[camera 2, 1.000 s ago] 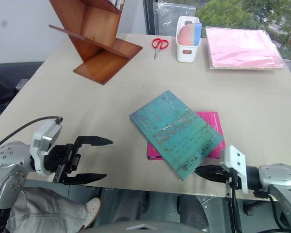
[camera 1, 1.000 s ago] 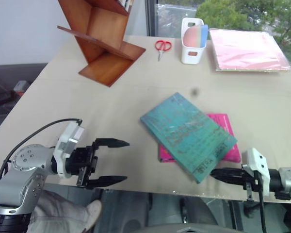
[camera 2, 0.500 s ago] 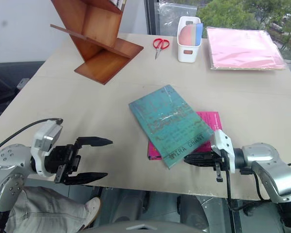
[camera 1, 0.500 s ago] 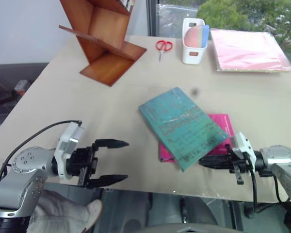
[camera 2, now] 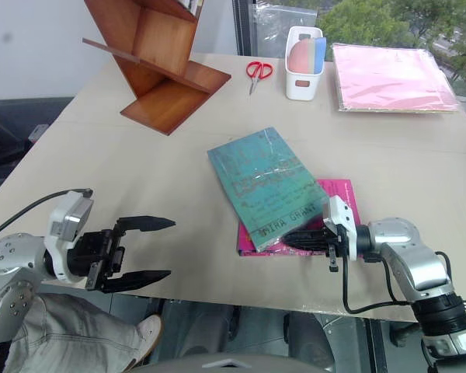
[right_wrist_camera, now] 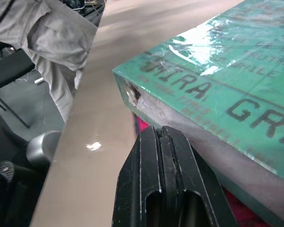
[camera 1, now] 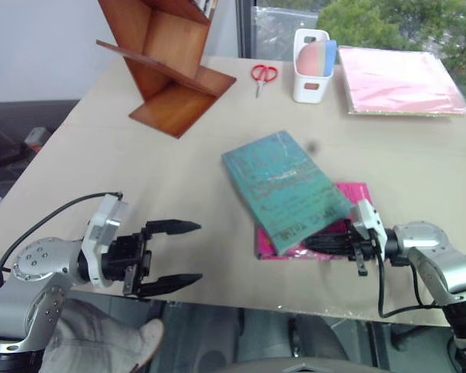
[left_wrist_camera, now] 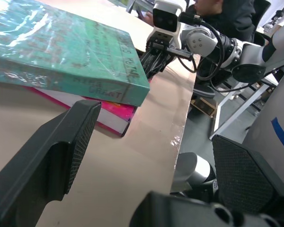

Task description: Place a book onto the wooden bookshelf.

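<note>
Your right gripper has its fingers pressed together and its tip at the near edge of the book, pushing against its side and turning it where it overlaps the pink book. The book lies mid-desk toward the near edge, its near end propped on the pink book and skewed to the desk's edges. Your left gripper hangs at the near left corner with fingers spread wide, holding nothing, pointed toward the book. Drive the closed tip in low and level, along the pink cover, so it shoves and turns the book rather than lifting its edge. Once the book has turned, bring the left gripper across to take it. The bookshelf stands at the far left corner, well apart.
</note>
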